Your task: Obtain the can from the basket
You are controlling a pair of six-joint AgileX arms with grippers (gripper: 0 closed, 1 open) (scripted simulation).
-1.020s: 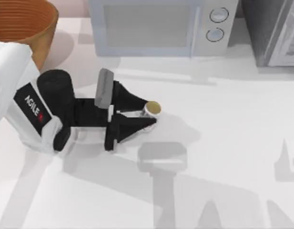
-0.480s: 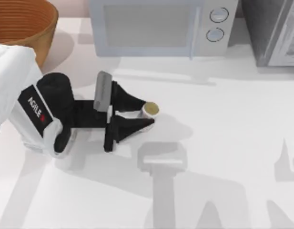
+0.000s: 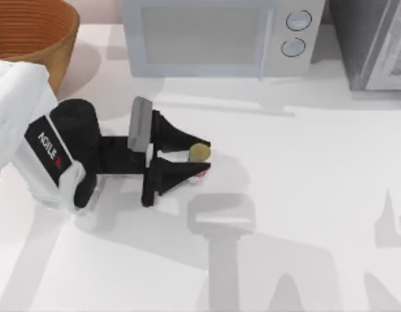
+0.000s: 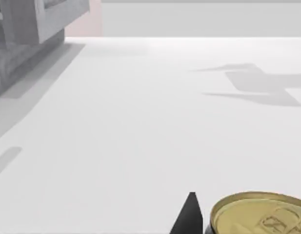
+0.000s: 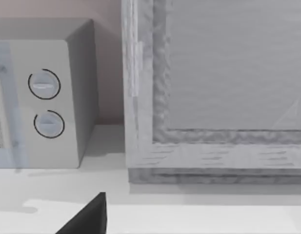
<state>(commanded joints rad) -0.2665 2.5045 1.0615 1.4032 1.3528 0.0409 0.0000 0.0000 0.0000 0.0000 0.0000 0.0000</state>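
One can (image 3: 199, 153) upright on table (image 3: 304, 195), in front of microwave (image 3: 216, 36), well apart from one basket (image 3: 31, 32). Left gripper (image 3: 201, 159) low, stretched out sideways from left arm, fingers (image 3: 181, 138) narrowly apart on both sides of can, not closed on it. Gold can top also in left wrist view (image 4: 260, 214). Right gripper: fingers, cannot tell.

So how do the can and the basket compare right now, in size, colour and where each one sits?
The can is small, with a dull gold top; the basket is far larger, woven and orange-brown. The can stands out on the open table, between the fingers of the left gripper; the basket sits at the table's far left corner, with nothing gripping it. The can's top is closed, the basket's is open. Both are round and upright.
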